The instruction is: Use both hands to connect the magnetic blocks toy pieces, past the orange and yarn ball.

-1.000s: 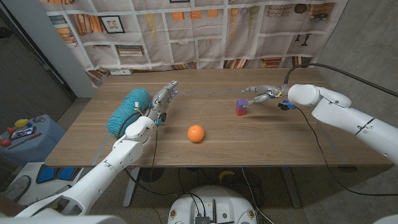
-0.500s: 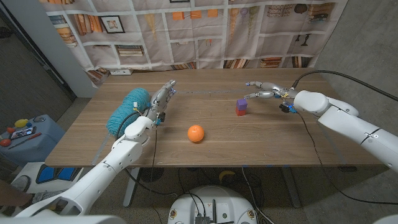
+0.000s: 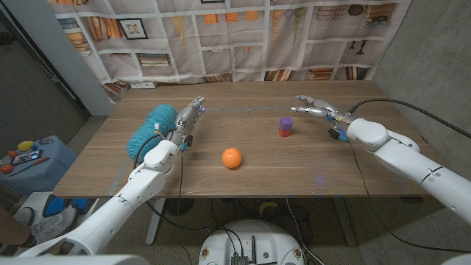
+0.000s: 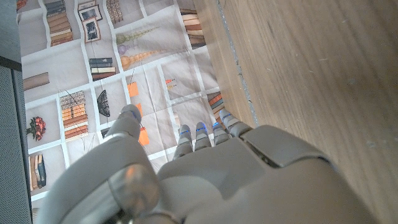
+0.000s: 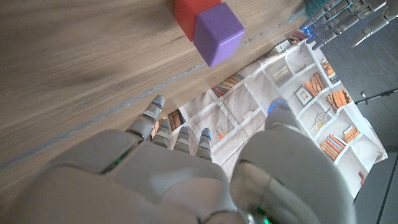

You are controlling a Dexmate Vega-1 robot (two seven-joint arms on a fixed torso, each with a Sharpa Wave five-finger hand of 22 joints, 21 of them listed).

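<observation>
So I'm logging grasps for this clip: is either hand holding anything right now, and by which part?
Nothing is held. The right hand is open, apart from the stacked purple and red blocks. The left hand is open beside the teal yarn ball.

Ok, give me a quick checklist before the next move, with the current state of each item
1. Purple block on red block, joined and upright: ok.
2. Right hand off the blocks, fingers apart, holding nothing: ok.
3. Left hand holding nothing, beside the yarn ball: ok.
4. Orange apart from both hands and the stack: ok.
5. Magnets firmly engaged: cannot tell.
6. More loose blocks to connect: cannot tell.
</observation>
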